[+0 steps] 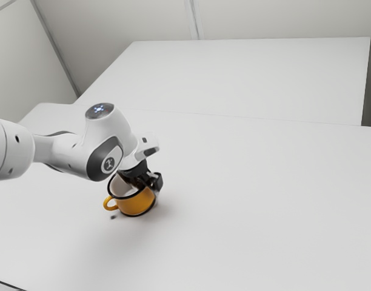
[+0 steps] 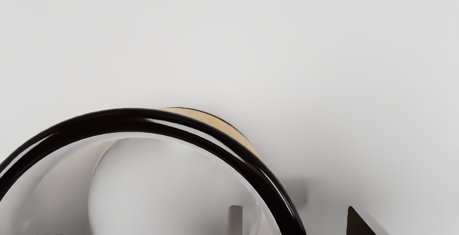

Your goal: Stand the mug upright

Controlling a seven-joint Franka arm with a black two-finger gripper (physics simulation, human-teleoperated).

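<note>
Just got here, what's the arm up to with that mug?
The Franka arm has its open gripper straddling the wall of the yellow mug, one finger inside the rim and one outside, not clamped on it. The mug looks upright on the table, opening up, so the task appears done or nearly so.

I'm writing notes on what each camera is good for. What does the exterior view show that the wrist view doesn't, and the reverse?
The exterior view adds the white arm, the yellow handle of the mug, pointing to that view's left, and the room's walls.

The wrist view adds the gap between the mug's black rim and the outer finger of the open pincer.

Both show the mug's pale inside, part of its coloured outside, its black rim and the white tabletop.
</note>
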